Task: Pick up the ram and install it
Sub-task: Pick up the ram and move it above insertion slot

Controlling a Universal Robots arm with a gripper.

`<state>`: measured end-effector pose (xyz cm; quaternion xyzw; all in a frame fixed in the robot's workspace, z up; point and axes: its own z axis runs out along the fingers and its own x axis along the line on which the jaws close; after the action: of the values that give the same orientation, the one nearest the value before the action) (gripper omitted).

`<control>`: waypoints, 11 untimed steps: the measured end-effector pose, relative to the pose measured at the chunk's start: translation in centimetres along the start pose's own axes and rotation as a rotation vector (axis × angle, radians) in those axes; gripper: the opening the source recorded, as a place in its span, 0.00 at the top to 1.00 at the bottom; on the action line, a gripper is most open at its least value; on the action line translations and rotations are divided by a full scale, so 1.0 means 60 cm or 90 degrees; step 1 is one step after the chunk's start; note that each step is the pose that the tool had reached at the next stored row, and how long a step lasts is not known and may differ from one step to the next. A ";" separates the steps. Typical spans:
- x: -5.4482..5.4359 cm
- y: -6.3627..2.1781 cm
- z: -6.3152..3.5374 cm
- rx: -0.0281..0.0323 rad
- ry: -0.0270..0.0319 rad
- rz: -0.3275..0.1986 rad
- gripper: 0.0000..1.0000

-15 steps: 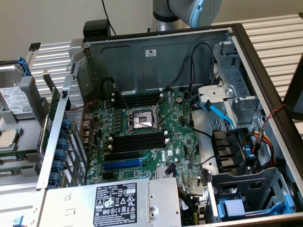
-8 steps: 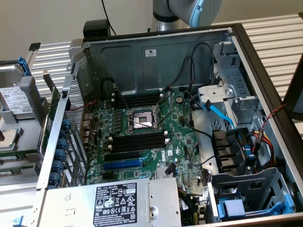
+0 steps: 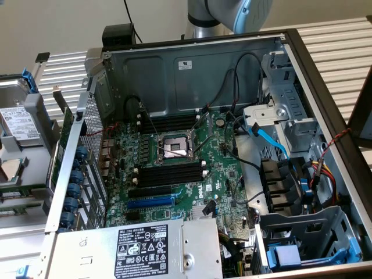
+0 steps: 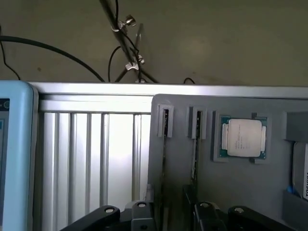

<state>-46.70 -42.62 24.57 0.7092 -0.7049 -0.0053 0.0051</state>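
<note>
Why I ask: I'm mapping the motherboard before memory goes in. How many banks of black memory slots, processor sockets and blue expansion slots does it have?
Banks of black memory slots: 2
Processor socket: 1
Blue expansion slot: 1
Total: 4

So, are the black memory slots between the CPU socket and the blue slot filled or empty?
Empty: the black slots show bare channels, with no green board seated in them.
</note>
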 end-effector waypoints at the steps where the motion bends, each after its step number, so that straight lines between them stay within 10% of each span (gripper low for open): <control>1: 0.002 -0.001 0.002 0.0002 0.0000 0.000 0.64; 11: 0.006 -0.018 0.029 0.0003 0.0002 -0.001 0.64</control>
<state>-45.66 -42.99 22.82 0.7097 -0.7045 -0.0050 0.0051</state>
